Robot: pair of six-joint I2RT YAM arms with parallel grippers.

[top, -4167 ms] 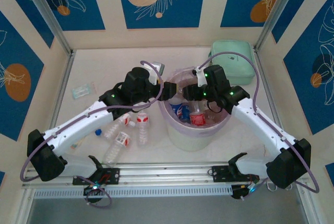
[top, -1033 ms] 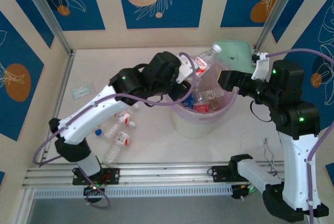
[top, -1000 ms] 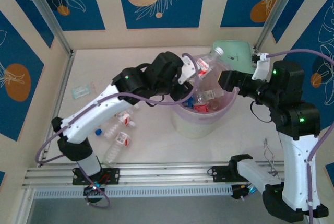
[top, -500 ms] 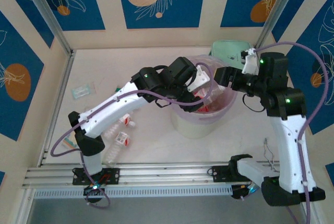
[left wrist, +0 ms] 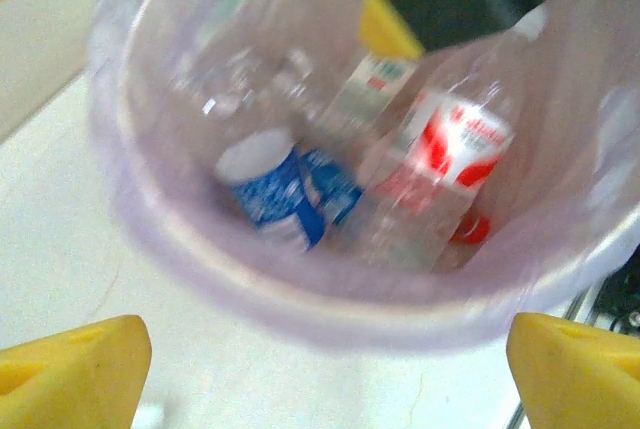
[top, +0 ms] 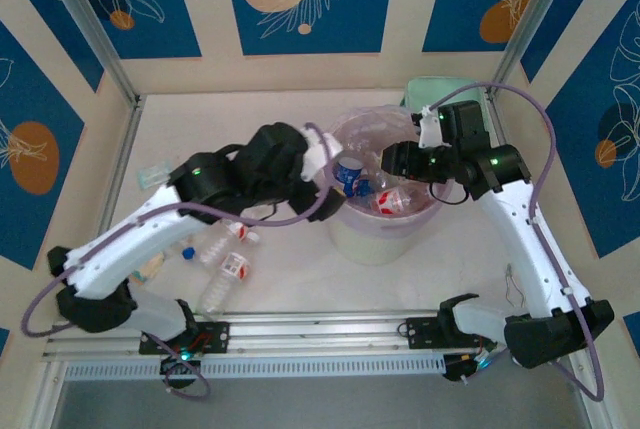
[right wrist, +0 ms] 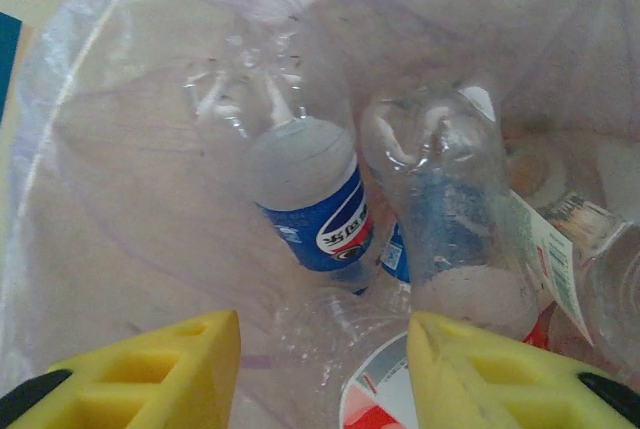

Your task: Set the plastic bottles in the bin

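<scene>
The bin (top: 352,239) stands mid-table, a white bucket lined with a pink-lilac bag, and holds several plastic bottles. Among them are a blue-labelled one (top: 350,177) (left wrist: 278,192) (right wrist: 318,207) and a red-white one (top: 397,201) (left wrist: 452,146). My left gripper (top: 328,175) (left wrist: 320,381) hovers at the bin's left rim (left wrist: 300,299), wide open, nothing between its yellow fingertips (left wrist: 72,369). My right gripper (top: 396,161) (right wrist: 325,379) hangs inside the bin's mouth, jaws partly apart, over a clear red-white bottle (right wrist: 385,394) that it does not touch. Two more bottles (top: 226,242) (top: 224,281) lie on the table at the left.
A mint green case (top: 447,94) lies behind the bin, partly hidden by the right arm. A small pale packet (top: 150,175) sits at the far left. A loose blue cap (top: 187,251) lies by the table bottles. Metal rails (top: 300,334) run along the near edge.
The left gripper opened wide and let go of its bottle over the bin, then drew back left to the rim. The right arm rose over the bin, its jaws narrowing.
</scene>
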